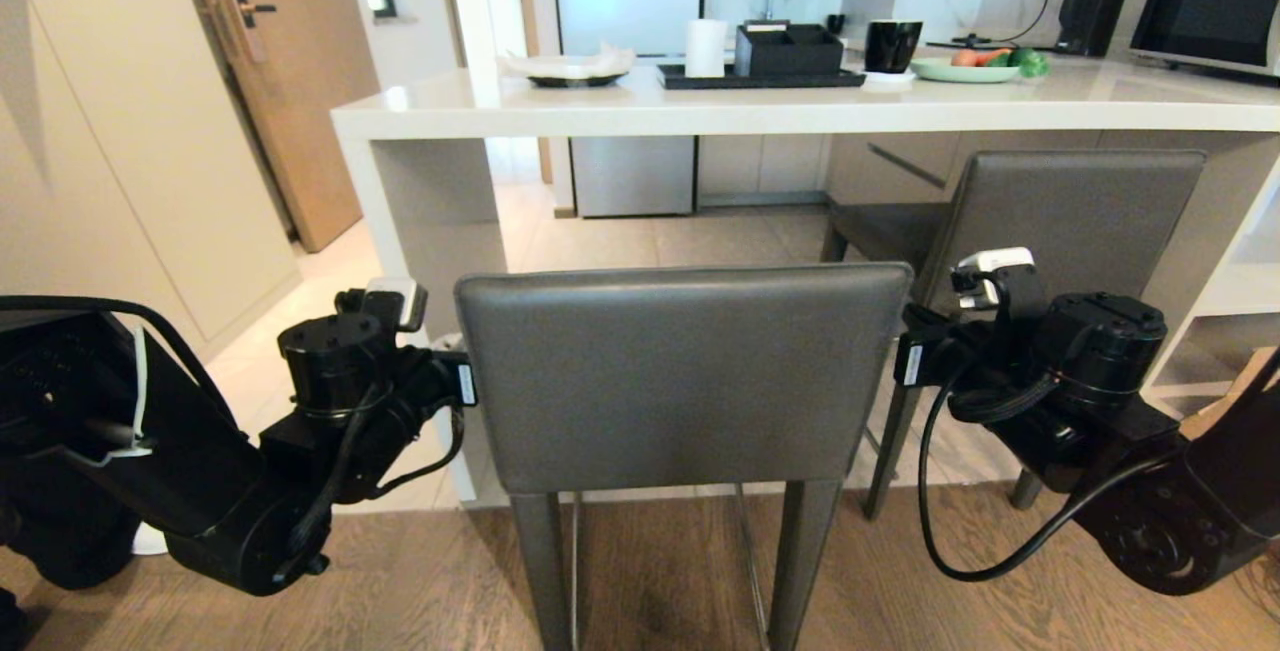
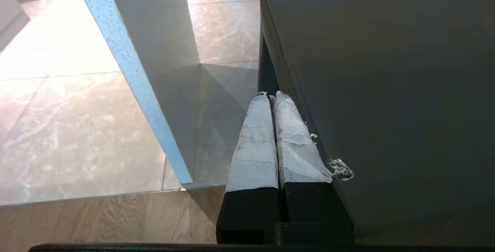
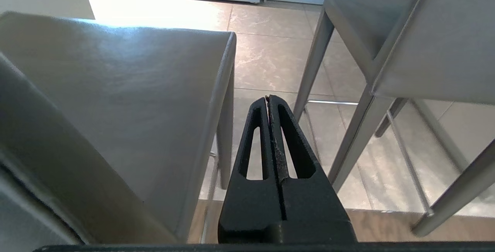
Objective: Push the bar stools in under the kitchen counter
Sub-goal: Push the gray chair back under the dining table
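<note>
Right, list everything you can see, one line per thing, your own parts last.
Bar stools: two, dark grey; near one out from the counter, far one at right, seat under it.
Kitchen counter: one, white, straight ahead.
Plate of vegetables: one, green, counter right.
Cup: one, black, beside that plate.
Tray: one, black, counter middle, bearing a black box.
Paper roll: one, white, on the tray's left end.
Microwave: one, far right.
Door: one, brown, left.
Left gripper: jaws shut, at the near stool's left edge.
Right gripper: jaws shut, between the stools.

near stool (image 1: 680, 381) legs cropped, seat hidden in head view
</note>
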{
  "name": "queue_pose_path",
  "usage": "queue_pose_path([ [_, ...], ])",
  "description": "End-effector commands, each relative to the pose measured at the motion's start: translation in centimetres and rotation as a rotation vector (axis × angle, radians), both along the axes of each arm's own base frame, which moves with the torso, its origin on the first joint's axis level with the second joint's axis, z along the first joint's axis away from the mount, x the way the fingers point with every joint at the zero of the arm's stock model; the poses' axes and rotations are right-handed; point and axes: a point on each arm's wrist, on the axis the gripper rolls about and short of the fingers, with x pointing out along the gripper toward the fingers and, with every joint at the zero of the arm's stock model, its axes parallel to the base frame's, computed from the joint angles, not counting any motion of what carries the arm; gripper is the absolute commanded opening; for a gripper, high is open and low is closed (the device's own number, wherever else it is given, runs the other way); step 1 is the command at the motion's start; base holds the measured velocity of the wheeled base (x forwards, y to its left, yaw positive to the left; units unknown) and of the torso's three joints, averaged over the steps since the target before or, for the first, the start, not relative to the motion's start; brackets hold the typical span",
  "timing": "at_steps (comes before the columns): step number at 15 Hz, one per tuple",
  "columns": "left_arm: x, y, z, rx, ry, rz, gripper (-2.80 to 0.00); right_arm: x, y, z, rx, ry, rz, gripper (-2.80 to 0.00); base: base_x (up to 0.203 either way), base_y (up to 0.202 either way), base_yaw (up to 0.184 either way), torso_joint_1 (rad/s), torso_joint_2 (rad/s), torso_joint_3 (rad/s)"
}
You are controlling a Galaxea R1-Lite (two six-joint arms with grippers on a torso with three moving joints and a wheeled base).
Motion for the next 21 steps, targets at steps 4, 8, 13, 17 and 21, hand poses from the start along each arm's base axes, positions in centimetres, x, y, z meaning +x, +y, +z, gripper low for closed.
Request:
queue_pose_path([
  [4,0.3,-0.8,0.4,0.023,-0.031,-0.019,-2.80,0.3,1.2,-0.3,-0.013,-0.004,0.030,-2.80,0.000,0.000,0.000,0.000,0.00,0.000],
  [8,-0.3,-2.2,0.3,0.025,-0.026,-0.062,-2.80,0.5,1.2,-0.2,-0.013,-0.006,0.027,-2.80,0.000,0.000,0.000,0.000,0.00,0.000],
  [13,-0.4,-2.4,0.3,0.026,-0.027,-0.068,-2.80,0.4,1.2,-0.2,-0.012,-0.006,0.027,-2.80,0.000,0.000,0.000,0.000,0.00,0.000],
  [17,-0.4,-0.1,0.1,0.039,-0.011,-0.006,-2.80,0.1,-0.3,0.6,-0.006,-0.024,-0.011,-2.80,0.000,0.000,0.000,0.000,0.00,0.000],
  [21,-2.3,1.6,0.9,0.058,-0.006,0.022,-2.80,0.0,-4.7,1.1,-0.005,-0.032,-0.083,-2.80,0.000,0.000,0.000,0.000,0.00,0.000],
])
